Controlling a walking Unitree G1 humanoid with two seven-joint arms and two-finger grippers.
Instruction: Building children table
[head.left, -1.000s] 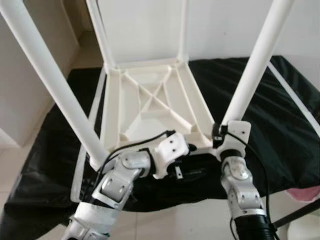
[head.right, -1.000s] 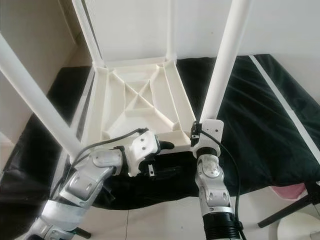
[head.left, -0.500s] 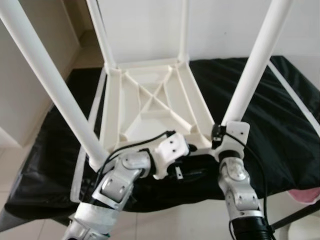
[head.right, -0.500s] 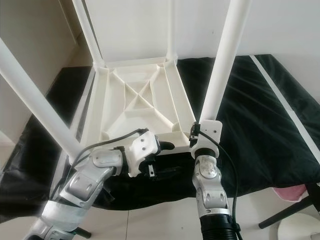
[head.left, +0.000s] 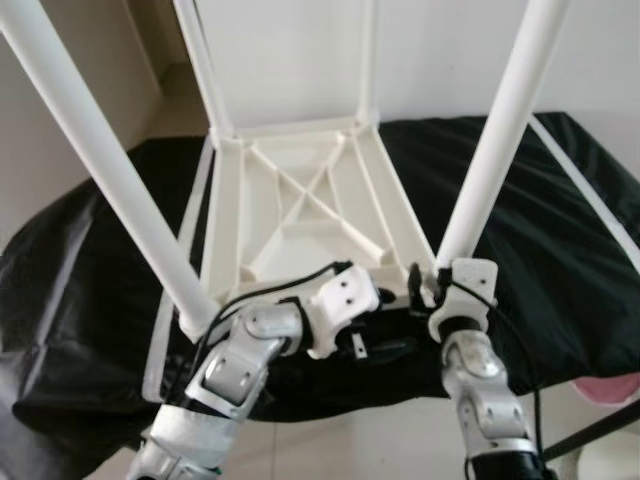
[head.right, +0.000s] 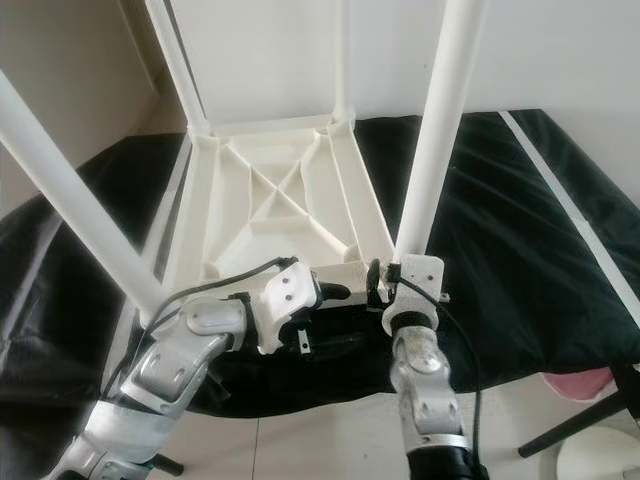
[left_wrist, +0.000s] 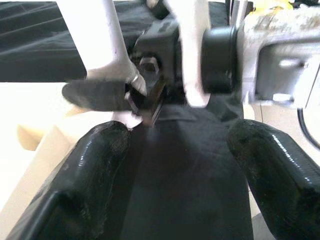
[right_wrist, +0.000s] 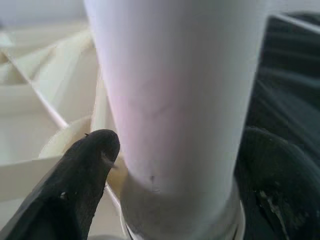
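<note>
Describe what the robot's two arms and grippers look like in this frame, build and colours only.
Both arms are jointed silver metal segments with white plastic housings at the wrists. The left gripper has two long, rounded, glossy black fingers; the right gripper has the same black fingers, slightly scuffed. A thin black cable loops over the left wrist housing, and another runs along the right forearm.

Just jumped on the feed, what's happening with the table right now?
A white children's table lies upside down on a black sheet, its four legs pointing up. The right tool is open, its fingers either side of the base of the near right leg, where it meets the corner socket. The left tool is open, hovering by the table's near edge and pointing across at the right wrist, holding nothing. The near left leg stands in its corner.
</note>
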